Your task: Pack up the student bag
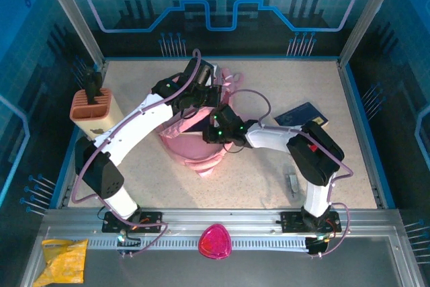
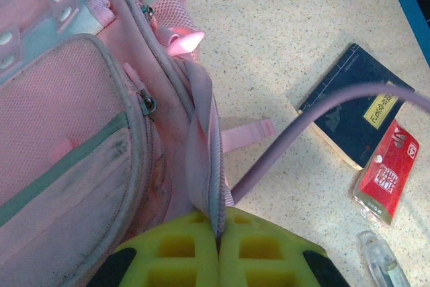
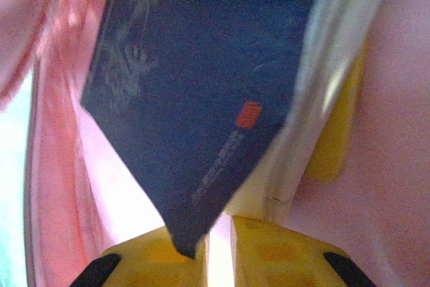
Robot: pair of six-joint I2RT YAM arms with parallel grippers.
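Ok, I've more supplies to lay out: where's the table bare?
Bare: the near strip of table between the student bag and the near rail, and the far-left corner beyond the peach holder. Crowded: mid-table around the bag, and by the dark book.

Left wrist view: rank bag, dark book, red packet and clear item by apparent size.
1. bag: largest by far, though it is also nearest the camera.
2. book
3. red packet
4. clear item: cut off by the frame edge, so its rank below the packet is unsure.
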